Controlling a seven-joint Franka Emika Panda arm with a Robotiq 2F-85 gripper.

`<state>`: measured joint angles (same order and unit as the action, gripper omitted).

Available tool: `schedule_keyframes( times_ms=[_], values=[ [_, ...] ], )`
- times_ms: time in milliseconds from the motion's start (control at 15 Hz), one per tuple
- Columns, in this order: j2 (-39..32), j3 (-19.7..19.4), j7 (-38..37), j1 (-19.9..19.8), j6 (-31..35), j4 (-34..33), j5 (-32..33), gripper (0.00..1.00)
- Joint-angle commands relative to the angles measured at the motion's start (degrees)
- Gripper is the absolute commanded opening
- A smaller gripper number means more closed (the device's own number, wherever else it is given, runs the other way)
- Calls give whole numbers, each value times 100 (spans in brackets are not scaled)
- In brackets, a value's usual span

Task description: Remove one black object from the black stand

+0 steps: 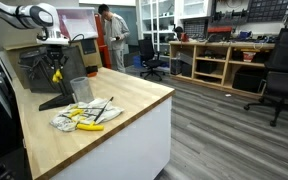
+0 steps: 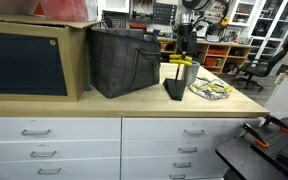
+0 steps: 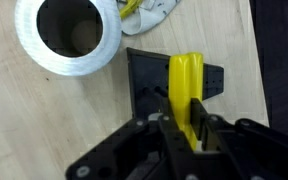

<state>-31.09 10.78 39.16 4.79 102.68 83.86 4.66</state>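
We find no text, label, brand, number or sign that we can read in any of the three views; any markings are too small or blurred to make out.

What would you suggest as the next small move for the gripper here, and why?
Probably lift the tool gently. In the wrist view the gripper straddles the yellow-handled tool on the black stand, and the jaws are closed on its handle.
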Motion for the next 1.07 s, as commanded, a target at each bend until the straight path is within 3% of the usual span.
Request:
schedule_keyframes(
  times_ms=[0,1000],
  values=[
    [337,-31,-75,-34,148,136,-97,6],
    [1251,-109,-602,-309,437,454,-579,6]
  ],
)
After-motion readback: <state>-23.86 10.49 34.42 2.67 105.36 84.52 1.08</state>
